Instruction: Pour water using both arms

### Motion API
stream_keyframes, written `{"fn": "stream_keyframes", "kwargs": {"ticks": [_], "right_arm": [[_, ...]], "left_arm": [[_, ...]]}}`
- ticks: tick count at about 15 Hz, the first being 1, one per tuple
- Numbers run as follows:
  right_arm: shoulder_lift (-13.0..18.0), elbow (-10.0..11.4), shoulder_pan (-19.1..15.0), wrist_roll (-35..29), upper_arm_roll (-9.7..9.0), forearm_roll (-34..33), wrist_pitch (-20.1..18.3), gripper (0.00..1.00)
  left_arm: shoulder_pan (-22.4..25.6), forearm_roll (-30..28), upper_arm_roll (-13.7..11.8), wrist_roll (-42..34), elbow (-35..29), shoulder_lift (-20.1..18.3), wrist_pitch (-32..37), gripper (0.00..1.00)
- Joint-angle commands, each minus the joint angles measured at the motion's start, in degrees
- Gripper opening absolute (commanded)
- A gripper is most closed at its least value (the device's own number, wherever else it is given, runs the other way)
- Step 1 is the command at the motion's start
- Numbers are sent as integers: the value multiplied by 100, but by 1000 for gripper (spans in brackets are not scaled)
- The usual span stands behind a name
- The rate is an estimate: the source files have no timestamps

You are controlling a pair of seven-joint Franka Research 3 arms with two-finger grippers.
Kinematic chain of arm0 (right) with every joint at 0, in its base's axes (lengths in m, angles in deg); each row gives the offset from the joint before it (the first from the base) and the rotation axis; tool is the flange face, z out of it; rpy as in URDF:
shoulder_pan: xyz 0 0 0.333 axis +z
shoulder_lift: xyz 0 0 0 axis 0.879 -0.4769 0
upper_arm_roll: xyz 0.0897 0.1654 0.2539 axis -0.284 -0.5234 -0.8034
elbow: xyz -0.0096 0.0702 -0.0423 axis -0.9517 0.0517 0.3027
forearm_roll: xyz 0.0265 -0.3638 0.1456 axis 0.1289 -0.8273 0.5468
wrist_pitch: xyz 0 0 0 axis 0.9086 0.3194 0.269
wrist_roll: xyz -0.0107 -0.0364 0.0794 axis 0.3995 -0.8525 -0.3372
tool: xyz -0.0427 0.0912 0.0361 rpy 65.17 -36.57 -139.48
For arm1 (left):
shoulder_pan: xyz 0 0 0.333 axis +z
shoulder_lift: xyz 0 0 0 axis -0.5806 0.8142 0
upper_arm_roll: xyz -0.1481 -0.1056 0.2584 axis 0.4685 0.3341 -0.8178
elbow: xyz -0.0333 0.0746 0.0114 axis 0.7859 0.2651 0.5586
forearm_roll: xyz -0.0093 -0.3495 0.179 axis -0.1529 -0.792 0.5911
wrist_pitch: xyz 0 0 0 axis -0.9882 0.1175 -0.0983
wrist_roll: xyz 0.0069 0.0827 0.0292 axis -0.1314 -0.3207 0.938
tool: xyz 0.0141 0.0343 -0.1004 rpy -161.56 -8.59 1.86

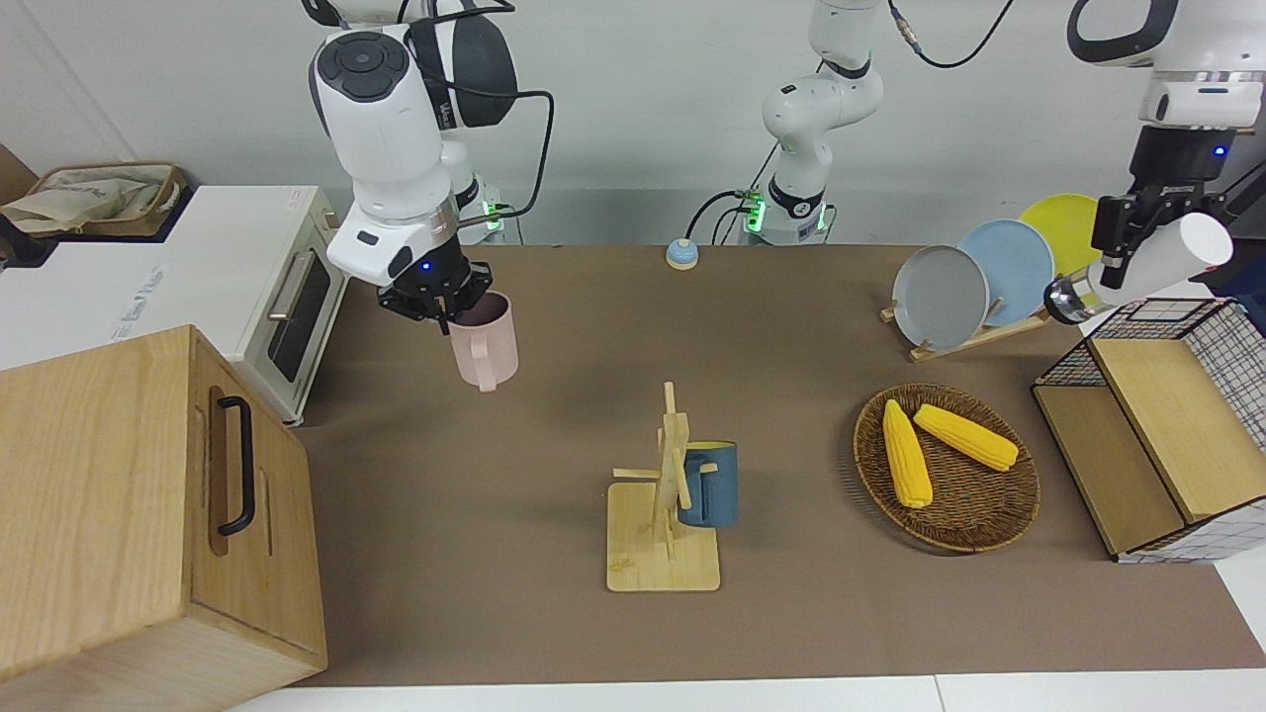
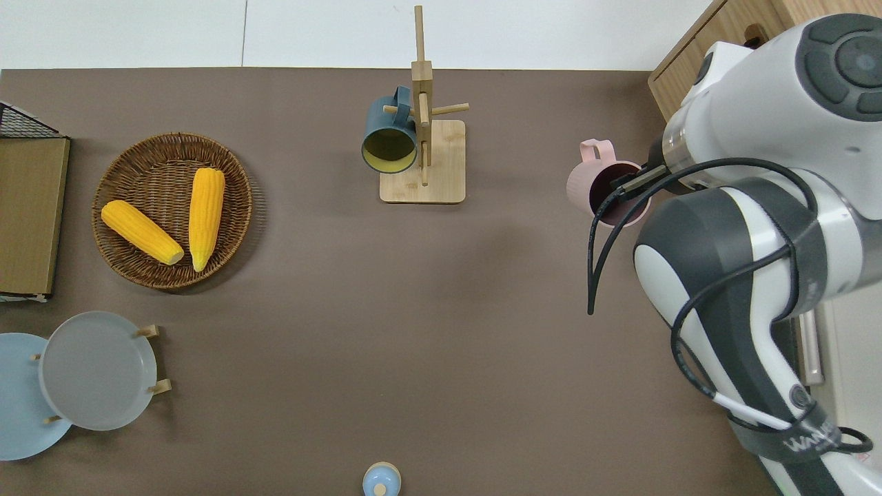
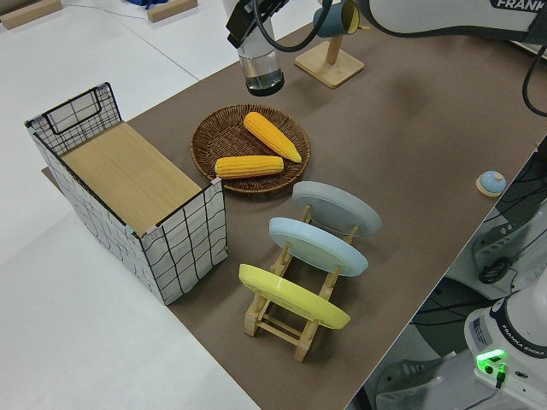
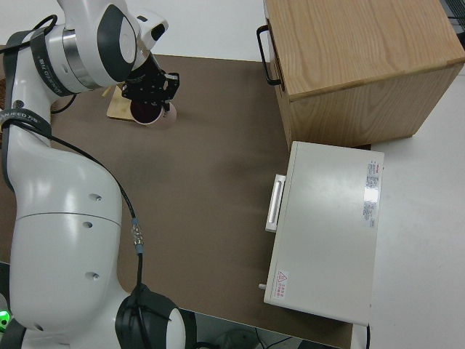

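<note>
Pink mug (image 1: 483,341) upright in right end effector (image 1: 436,312), white bottle (image 1: 1147,265) tilted

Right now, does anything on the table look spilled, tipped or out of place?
Nothing stands out. The right gripper holds the pink mug upright by its rim; the left gripper holds a white bottle tilted. No spill shows on the table.

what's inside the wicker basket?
Two yellow corn cobs lie in the wicker basket, tips close together, bare weave around them. Whatever might be under the cobs is covered.
</note>
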Motion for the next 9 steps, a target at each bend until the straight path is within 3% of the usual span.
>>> {"fn": "stream_keyframes", "kwargs": {"ticks": [1,6,9], "right_arm": [[229,202,191,-688,-45,316,-546,0],[256,255,254,-1619,-343,1009,-821,0],[256,255,315,-2445,-781,1212,-681,0]], "left_arm": [[-56,317,238,528,-681,-563,-259,0],[-56,344,537,775,-1806,-1292,-698,0],[-65,335,555,784,-2272,-1662,-699,0]]}}
